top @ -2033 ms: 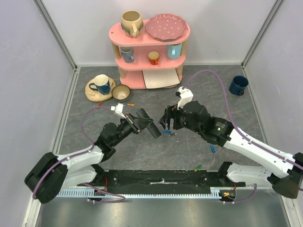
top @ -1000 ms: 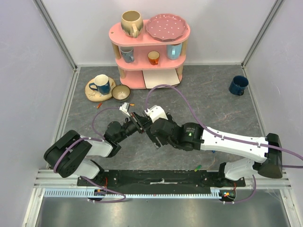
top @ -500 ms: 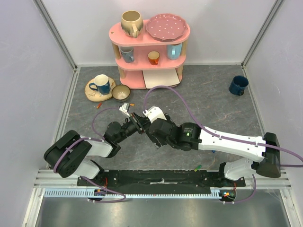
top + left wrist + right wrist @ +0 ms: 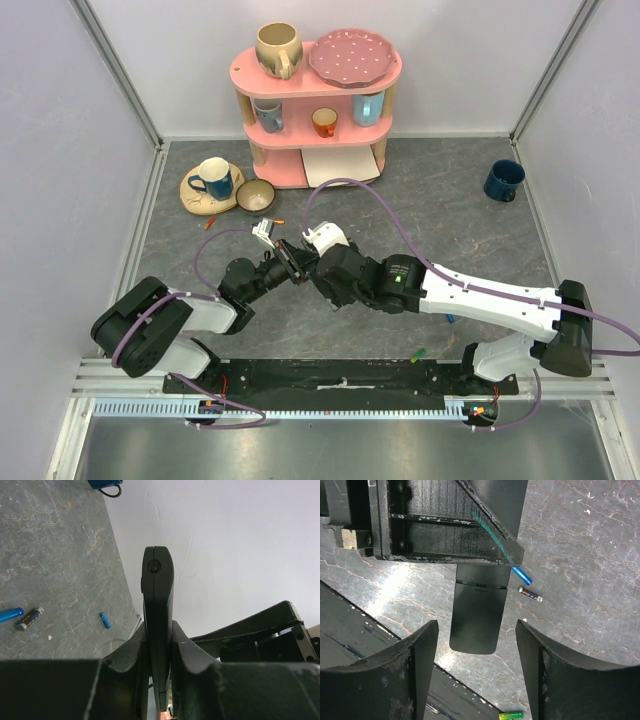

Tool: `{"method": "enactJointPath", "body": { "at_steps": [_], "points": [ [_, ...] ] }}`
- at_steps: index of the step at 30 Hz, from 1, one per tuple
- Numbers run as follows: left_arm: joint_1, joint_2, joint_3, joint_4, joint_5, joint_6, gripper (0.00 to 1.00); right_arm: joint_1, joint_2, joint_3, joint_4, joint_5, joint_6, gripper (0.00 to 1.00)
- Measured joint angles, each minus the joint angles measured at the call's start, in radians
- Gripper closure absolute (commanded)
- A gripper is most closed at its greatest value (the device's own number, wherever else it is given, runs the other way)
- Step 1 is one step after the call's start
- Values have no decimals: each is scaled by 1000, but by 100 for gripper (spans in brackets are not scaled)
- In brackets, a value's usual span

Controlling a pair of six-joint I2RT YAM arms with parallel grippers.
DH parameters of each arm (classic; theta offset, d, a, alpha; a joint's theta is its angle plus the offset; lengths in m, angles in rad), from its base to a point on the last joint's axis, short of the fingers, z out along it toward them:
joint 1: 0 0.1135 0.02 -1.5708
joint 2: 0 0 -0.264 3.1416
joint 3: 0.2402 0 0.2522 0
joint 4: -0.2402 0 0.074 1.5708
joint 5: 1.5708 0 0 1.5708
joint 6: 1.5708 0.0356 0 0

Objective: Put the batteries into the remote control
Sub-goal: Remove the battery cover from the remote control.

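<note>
- remote control (image 4: 476, 620): smooth, matt black plastic
- fingers (image 4: 405, 675) of the right gripper (image 4: 476, 630): grainy matt black plastic, pale scuffs
- table (image 4: 580, 545): grey stone-look top, veined, with a soft sheen
- batteries (image 4: 521, 574): glossy wrap, one blue, one dark with metal ends
- wall (image 4: 225, 540): smooth matt white panel, faint scratches

Slim black remote control (image 4: 477, 622) held aloft, blue, dark and green batteries (image 4: 521, 574) lying loose below

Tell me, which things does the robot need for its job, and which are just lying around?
For the job: remote control, blue battery, dark battery, green battery.
Just lying around: pink shelf, spotted plate, dark blue mug, bowl.
</note>
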Motion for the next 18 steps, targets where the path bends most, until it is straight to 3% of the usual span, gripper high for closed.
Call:
{"method": "enactJointPath", "body": {
  "at_steps": [18],
  "points": [
    [0, -24, 0, 0, 0, 0, 98, -3, 0, 0, 21, -43, -3, 35]
  ]
}}
